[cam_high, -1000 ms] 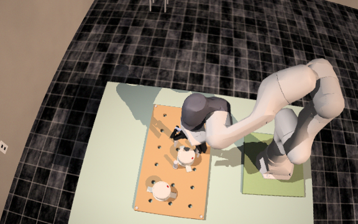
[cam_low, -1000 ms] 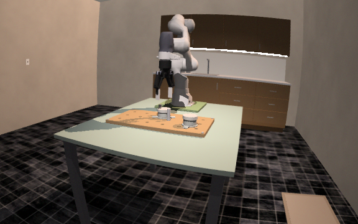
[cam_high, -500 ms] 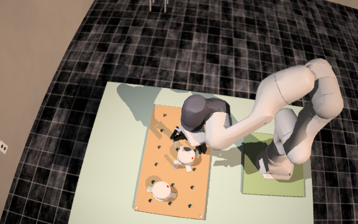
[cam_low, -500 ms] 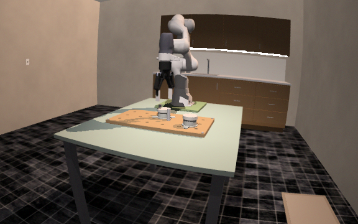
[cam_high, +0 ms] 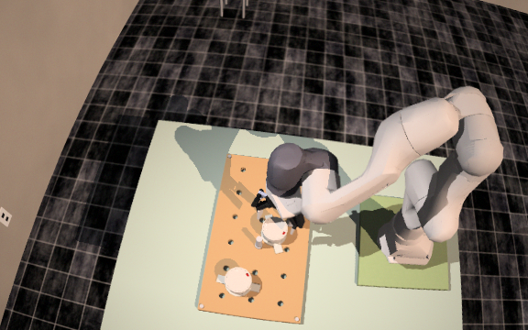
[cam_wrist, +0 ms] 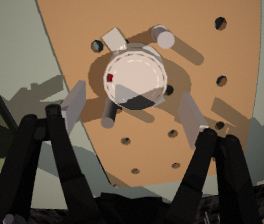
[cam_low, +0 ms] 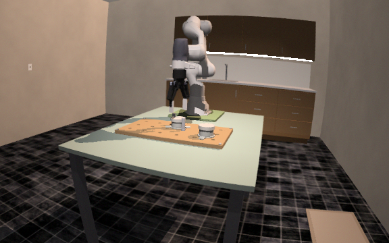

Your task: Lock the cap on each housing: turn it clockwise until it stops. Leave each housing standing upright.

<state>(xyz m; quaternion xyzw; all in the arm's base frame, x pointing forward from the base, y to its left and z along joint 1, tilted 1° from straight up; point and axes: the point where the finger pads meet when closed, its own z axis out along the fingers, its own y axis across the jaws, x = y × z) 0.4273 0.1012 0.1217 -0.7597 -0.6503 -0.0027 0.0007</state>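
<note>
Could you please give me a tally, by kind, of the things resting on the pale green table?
White round capped housings: 2
Orange wooden pegboards with holes: 1
Green square base mats under the arm: 1
Total: 4

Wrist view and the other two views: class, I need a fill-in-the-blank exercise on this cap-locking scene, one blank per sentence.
1. The end effector hovers ___ and holds nothing.
2. The board carries ___ housings.
3. Each cap bears a small ___ mark.
4. The end effector is above the housing that stands ___ to the arm's base.

Missing words: open; two; red; nearer
</note>
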